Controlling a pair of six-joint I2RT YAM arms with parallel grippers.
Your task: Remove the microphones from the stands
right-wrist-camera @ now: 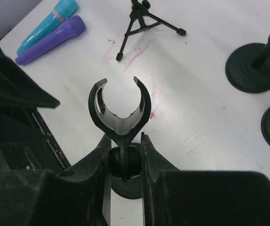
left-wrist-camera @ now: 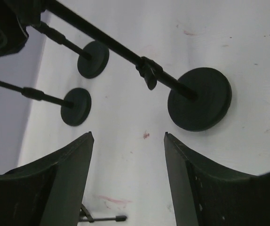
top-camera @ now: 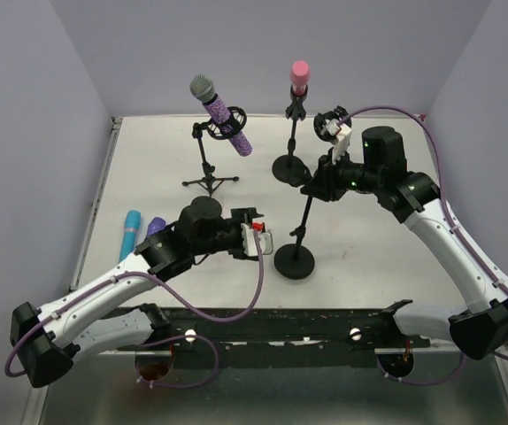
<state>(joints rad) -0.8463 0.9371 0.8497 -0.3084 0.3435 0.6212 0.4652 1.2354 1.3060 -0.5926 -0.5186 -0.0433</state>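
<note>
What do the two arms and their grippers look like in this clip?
White links, black joints and bases on the left arm and right arm. A purple cable loops along each. The left gripper and right gripper have dark, broad, tapering fingers.

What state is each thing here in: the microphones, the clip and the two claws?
Glitter microphone: clipped in the tripod stand, tilted.
Pink microphone: upright in its stand.
Teal microphone: lying flat on the table.
Purple microphone: lying flat beside the teal one.
Clip: empty, no microphone in it.
Right claw: shut on the clip's neck.
Left claw: open, holding nothing.
</note>
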